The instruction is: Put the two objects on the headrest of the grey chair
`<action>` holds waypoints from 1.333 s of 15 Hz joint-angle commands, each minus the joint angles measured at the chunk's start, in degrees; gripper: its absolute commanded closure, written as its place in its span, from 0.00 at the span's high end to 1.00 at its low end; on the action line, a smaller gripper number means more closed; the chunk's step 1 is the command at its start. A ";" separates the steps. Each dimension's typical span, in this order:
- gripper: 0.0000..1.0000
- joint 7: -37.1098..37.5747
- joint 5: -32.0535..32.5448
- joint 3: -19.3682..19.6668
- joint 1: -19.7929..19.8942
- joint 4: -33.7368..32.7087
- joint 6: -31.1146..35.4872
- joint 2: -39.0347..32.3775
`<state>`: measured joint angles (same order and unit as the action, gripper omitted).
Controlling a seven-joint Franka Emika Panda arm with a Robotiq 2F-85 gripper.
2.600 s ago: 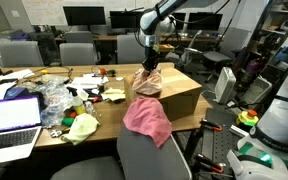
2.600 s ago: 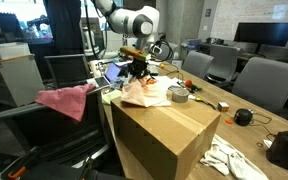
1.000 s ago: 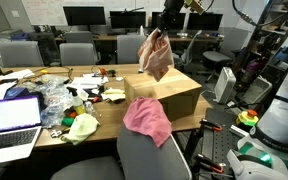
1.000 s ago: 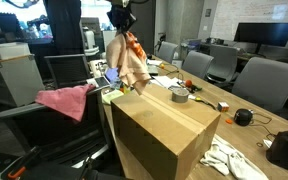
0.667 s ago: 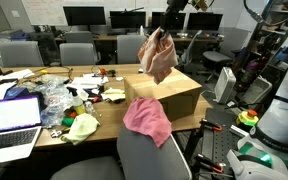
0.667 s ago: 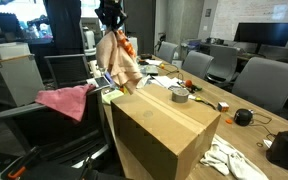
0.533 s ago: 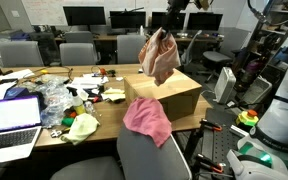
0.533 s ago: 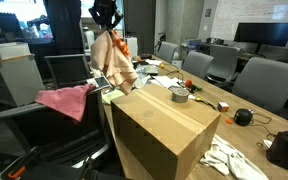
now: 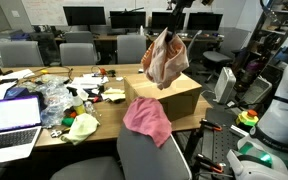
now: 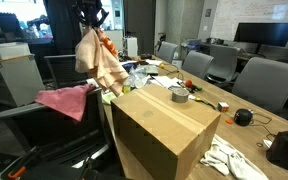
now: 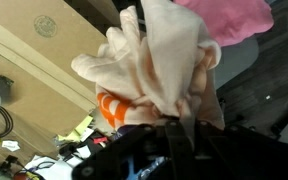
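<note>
Arm mostly cut off at top edge in both exterior views. Jaws clamped on bunched top of patterned orange, pink and white soft cloth [image 9: 165,60]. Fingertips buried in folds in wrist view. Cloth hangs free in air by brown cardboard box [image 9: 176,97] on table [image 9: 112,118]. Box top shut, inside hidden. Plain pink soft cloth [image 9: 147,120] draped over headrest of large grey fabric chair [image 9: 149,160].

Open air high above the large brown cardboard box [image 9: 174,98] on the cluttered wooden desk [image 9: 19,77], patterned orange, pink and white cloth [image 9: 165,60] hanging low near the box edge, narrow gap between box and grey fabric chair [image 9: 149,160], plain pink cloth [image 9: 147,120] covering its headrest
</note>
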<state>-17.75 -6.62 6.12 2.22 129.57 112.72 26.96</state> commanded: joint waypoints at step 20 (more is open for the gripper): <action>0.02 -0.55 8.27 -8.82 -9.56 3.33 -0.75 3.76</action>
<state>-18.48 0.67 -2.50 -6.35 132.41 110.95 29.31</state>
